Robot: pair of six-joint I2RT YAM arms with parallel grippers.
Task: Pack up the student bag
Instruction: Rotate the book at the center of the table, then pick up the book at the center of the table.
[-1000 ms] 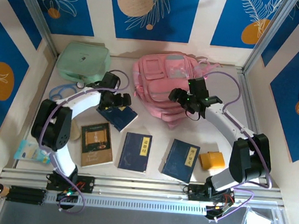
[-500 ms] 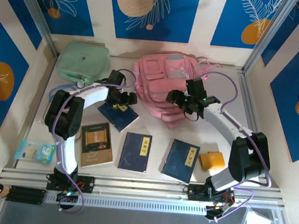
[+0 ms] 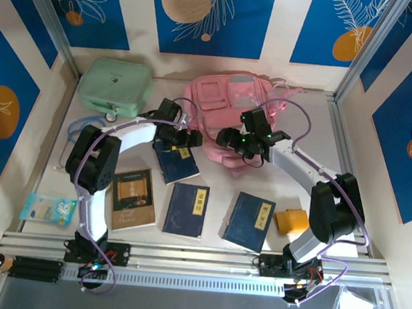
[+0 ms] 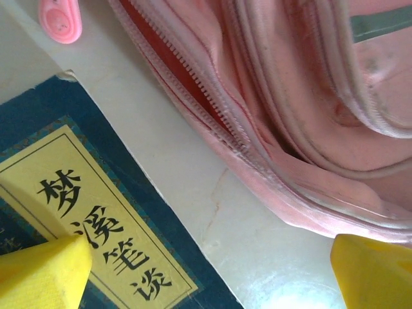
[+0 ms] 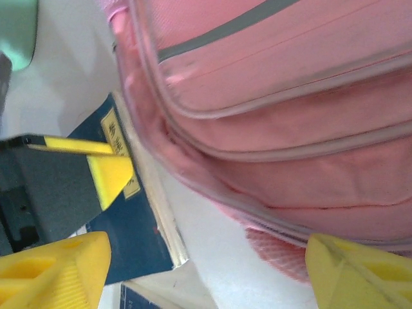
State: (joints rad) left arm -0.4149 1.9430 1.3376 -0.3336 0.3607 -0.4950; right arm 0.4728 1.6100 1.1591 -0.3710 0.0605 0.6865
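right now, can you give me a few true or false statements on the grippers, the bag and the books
The left gripper is open above a blue book. True.
The right gripper is shut on the student bag. False: it is open, gripping nothing.
In the top view, the mint-green case lies left of the bag. True.
Every book is inside the bag. False: four lie on the table.

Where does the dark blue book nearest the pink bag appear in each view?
Top external: the dark blue book lies left of centre, below the pink bag.
Left wrist: bottom left.
Right wrist: lower left.
Shared landmark: the pink bag's edge.
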